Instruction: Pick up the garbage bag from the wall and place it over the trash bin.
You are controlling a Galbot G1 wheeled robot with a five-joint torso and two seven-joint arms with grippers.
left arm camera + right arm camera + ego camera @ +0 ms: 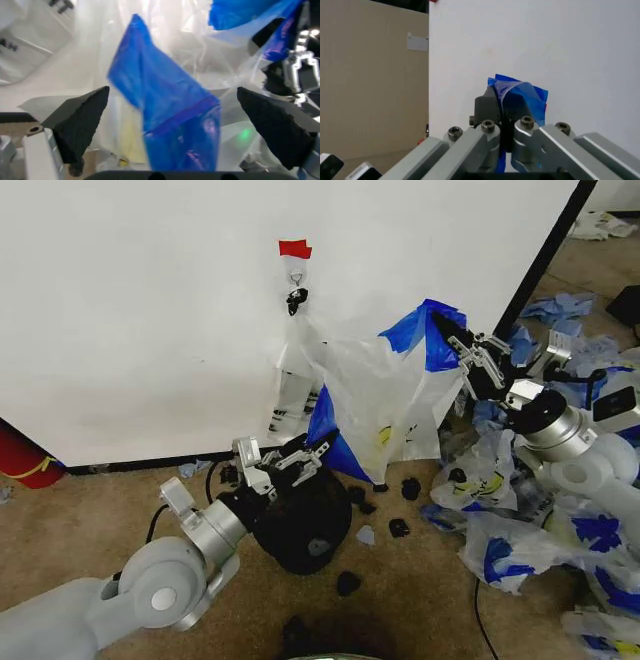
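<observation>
The garbage bag (385,395), translucent white with blue patches and a yellow face, hangs spread in front of the wall (140,310). My right gripper (456,340) is shut on its upper blue handle (517,90), holding it up to the right of the metal hook (296,277). My left gripper (292,460) is open at the bag's lower left edge. A blue strip of the bag (165,112) sits between its black fingertips (80,123), unclamped. The black trash bin (305,525) lies tilted on the carpet just under the left gripper.
A narrower white bag (290,380) hangs from the hook below the red tape (295,248). A red cylinder (20,460) stands at the far left. Several loose bags (520,540) pile on the floor at right. Small black lumps (398,527) dot the carpet.
</observation>
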